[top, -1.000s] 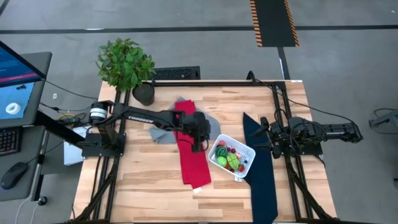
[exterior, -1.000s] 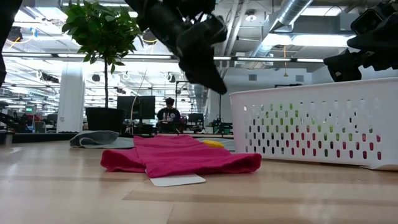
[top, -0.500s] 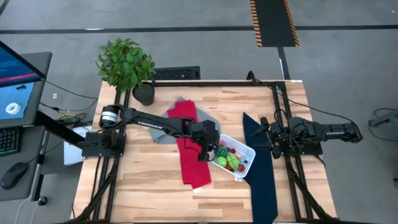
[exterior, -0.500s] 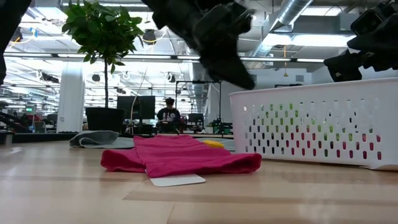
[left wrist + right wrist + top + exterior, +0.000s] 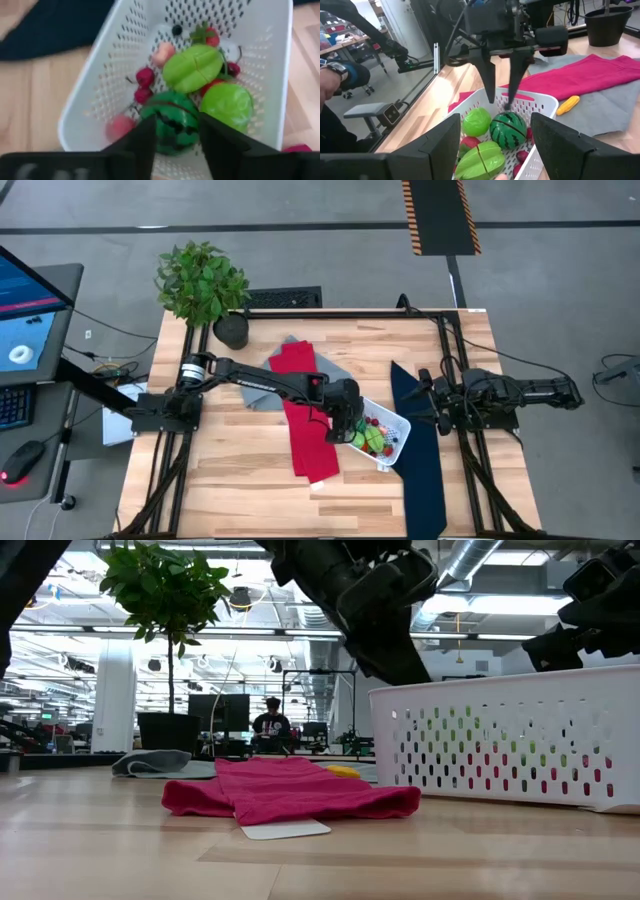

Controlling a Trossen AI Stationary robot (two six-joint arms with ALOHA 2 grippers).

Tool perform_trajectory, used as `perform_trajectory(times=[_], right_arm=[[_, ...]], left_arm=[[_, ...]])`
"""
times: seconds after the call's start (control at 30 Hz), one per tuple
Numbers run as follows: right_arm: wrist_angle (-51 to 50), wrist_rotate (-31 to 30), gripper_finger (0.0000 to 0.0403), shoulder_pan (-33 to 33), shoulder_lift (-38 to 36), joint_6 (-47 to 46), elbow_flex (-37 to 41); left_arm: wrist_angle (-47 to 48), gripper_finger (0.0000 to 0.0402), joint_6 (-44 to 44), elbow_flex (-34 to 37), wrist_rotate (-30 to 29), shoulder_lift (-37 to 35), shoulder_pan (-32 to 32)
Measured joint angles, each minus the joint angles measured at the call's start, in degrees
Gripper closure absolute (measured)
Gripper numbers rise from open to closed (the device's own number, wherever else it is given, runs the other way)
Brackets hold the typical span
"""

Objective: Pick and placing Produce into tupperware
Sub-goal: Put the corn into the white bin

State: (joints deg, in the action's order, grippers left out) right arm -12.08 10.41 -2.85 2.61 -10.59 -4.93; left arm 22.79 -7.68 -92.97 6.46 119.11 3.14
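Two grippers are recorded. The left gripper (image 5: 343,423) is held over the left end of the white tub (image 5: 399,444), fingers pointed down and set apart with nothing between them; in the right wrist view the two dark fingers (image 5: 488,75) are seen spread just above the watermelon (image 5: 508,128), not touching it. The right gripper (image 5: 425,397) is parked at the right of the table, over the navy cloth (image 5: 420,460), its fingers wide apart and empty.

Tub contents, as seen from the left wrist: one dark green striped watermelon (image 5: 171,121) at the near wall; one round light green fruit (image 5: 229,105) beside it; one flat light green piece with a cut line (image 5: 192,67) beyond both; two dark red cherries (image 5: 144,80) along one wall; one pink piece (image 5: 119,127) in the corner; one peach-coloured piece (image 5: 163,53); one small red fruit with green leaves (image 5: 210,36) toward the far end. All are lying inside the tub.

Outside the tub: one yellow piece (image 5: 567,105) is left on the grey cloth (image 5: 262,393), close to the red cloth (image 5: 309,432), which is laid just left of the tub. One potted plant (image 5: 203,283) is placed at the far left corner of the table (image 5: 240,470).
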Motion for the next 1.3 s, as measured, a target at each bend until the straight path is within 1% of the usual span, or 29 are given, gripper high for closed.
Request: perform_trajectory(times=[0.1,0.2,0.27,0.37,0.4,0.5,0.53,0.57,0.67,0.7,0.73,0.83,0.9,1.03,1.1,1.2,1.3], right_arm=[[0.04,0.00,0.0138,-0.01,0.01,0.01,0.00],[0.01,0.00,0.0138,0.00,0.02,0.01,0.00],[-0.03,0.00,0.0138,0.00,0.02,0.02,0.00],[0.06,0.00,0.0138,0.00,0.00,0.02,0.00],[-0.10,0.01,0.0138,-0.01,0.01,0.01,0.00],[-0.38,0.00,0.0138,0.00,0.00,0.01,0.00],[-0.74,0.00,0.0138,-0.02,0.02,0.00,0.00],[-0.74,0.00,0.0138,0.00,0.02,0.02,0.00],[-0.76,0.00,0.0138,-0.01,0.01,0.02,-0.01],[-0.76,0.01,0.0138,-0.01,0.02,0.02,-0.02],[-0.76,0.00,0.0138,0.00,0.02,0.02,-0.02],[-0.76,0.00,0.0138,0.00,0.02,0.02,-0.02],[-0.79,-0.10,0.0138,-0.01,0.02,0.02,-0.02],[-0.81,-0.08,0.0138,0.00,0.02,0.02,-0.02],[-0.79,-0.04,0.0138,-0.02,0.02,0.02,-0.02],[-0.79,-0.02,0.0138,-0.02,0.02,0.02,-0.02],[-0.79,-0.02,0.0138,-0.02,0.02,0.02,-0.02]], left_arm=[[0.61,0.0219,-1.20,-0.14,-0.45,-0.04,-0.15],[4.64,0.0174,-1.65,-0.11,-2.32,-0.32,-0.95],[6.68,0.0153,-2.64,-0.09,-4.68,-0.94,-1.89],[10.69,0.0137,-5.11,-0.09,-6.32,-2.38,-3.32],[11.56,0.0135,-5.40,-0.09,-6.61,-2.95,-3.74],[12.73,0.0136,-6.91,-0.04,-3.52,-4.70,-4.57],[13.66,0.0138,-7.86,-0.04,-3.46,-5.43,-4.55],[14.57,0.0140,-8.57,-0.07,-4.19,-6.13,-4.54],[18.07,0.0150,-9.32,-0.11,-10.10,-7.65,-5.16],[19.47,0.0153,-9.44,-0.06,-11.01,-8.13,-5.70],[20.97,0.0157,-10.34,0.25,-10.98,-8.53,-6.34],[22.99,0.0169,-15.01,1.49,-7.46,-8.76,-8.18],[25.68,0.0174,-15.76,3.07,-5.83,-8.68,-9.61],[23.24,0.0177,-16.77,7.19,-1.33,-8.64,-13.06],[22.27,0.0177,-20.27,8.81,-1.01,-8.55,-14.05],[18.48,0.0177,-23.17,11.21,-0.72,-8.57,-14.04],[15.71,0.0177,-28.52,13.38,0.83,-8.55,-14.08]])
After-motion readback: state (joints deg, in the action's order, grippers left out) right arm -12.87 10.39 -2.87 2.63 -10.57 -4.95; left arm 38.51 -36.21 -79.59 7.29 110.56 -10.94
